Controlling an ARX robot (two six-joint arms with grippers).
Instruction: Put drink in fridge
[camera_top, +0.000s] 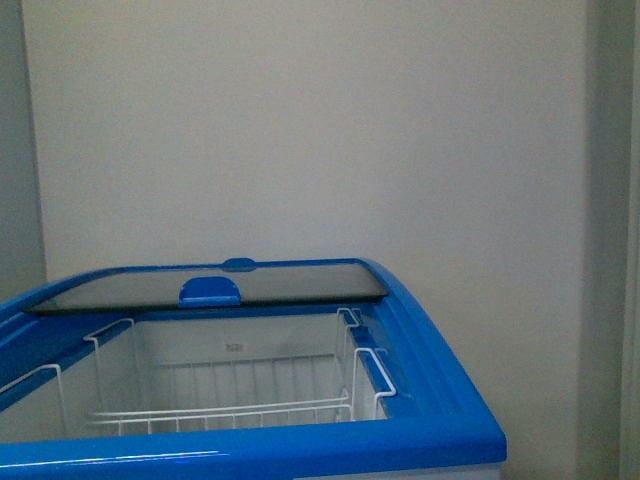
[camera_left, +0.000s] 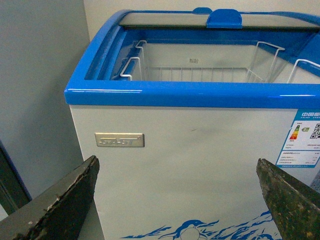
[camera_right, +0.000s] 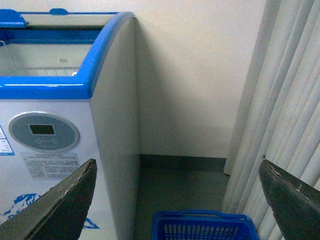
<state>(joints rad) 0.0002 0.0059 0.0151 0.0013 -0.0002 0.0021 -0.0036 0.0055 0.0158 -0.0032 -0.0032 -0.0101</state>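
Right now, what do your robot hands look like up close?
Each hand shows as two flat, dark grey-black fingers that taper like wedges. On the left gripper the fingers have rough, chipped edges with pale scuffs. The right gripper looks the same: dark worn fingers with pale edges. No cables, markings or sleeves are visible.

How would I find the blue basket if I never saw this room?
Start at the big white fridge with the blue rim. Look down at the floor on its right-hand side, between it and the pale curtain. The blue basket sits there: it is slotted plastic, unlike the white wire basket hanging inside the fridge.
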